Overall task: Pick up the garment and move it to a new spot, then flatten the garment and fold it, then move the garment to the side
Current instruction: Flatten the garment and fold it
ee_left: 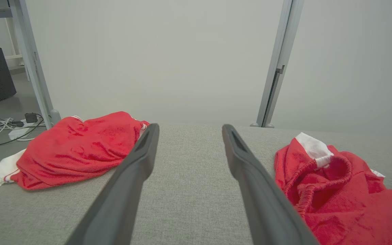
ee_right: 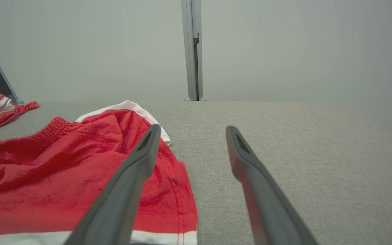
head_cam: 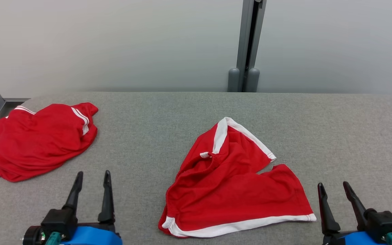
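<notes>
Left hand spread wide, empty, at near edge of table. Right hand likewise: fingers apart, nothing held. Red shorts lie crumpled mid-table between both hands, touching neither. Second red garment bunched at table's left end, well apart.
</notes>
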### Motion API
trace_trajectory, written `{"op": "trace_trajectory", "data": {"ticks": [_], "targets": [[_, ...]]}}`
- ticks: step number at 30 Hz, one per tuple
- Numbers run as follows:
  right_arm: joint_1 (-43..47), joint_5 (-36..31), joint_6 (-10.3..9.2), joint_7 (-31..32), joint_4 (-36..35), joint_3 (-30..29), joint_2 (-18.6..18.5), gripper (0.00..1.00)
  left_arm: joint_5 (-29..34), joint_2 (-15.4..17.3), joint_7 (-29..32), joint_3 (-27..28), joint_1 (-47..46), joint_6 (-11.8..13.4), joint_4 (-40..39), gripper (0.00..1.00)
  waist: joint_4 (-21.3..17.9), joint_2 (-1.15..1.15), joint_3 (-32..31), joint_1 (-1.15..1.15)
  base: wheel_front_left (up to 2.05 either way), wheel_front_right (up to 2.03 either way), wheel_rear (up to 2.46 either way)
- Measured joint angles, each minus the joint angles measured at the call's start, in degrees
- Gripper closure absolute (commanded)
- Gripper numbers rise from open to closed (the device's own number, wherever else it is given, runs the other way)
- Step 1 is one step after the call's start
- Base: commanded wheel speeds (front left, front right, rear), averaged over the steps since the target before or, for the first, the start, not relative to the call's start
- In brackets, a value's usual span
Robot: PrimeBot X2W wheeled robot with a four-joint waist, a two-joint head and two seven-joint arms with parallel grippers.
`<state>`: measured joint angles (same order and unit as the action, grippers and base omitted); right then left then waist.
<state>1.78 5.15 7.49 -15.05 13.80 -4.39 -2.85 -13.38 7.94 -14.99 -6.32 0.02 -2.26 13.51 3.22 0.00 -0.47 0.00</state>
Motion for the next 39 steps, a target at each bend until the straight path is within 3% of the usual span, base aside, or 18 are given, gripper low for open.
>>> {"op": "trace_trajectory", "data": {"ticks": [5, 11, 21, 39], "targets": [[-0.04, -0.64, 0.00, 0.00, 3.27, -0.13, -0.01, 0.00, 1.44, -0.89, 0.00, -2.72, -0.07, -3.10, 1.03, 0.00, -0.02, 0.00, 0.21, 0.00, 0.00, 0.00, 0.00], [-1.02, -1.00, 0.00, 0.00, 7.50, -0.29, -0.01, 0.00, 2.41, -1.66, -0.01, -9.43, -0.81, -4.70, 4.50, 0.00, -0.18, 0.00, 1.43, 0.00, 0.00, 0.00, 0.00], [-4.14, -0.35, 0.00, 0.01, 12.28, 0.08, 0.00, 0.00, -1.04, 0.89, -0.01, -24.17, -4.15, -4.95, 11.72, 0.00, -0.40, 0.00, 4.34, 0.00, 0.00, 0.00, 0.00], [-7.41, 5.16, 0.00, -0.02, 22.77, 4.75, 0.02, 0.00, -6.11, 2.88, -0.01, -31.90, -8.68, -5.16, 21.03, 0.00, -0.69, 0.00, 6.16, 0.00, 0.00, 0.00, 0.00]]}}
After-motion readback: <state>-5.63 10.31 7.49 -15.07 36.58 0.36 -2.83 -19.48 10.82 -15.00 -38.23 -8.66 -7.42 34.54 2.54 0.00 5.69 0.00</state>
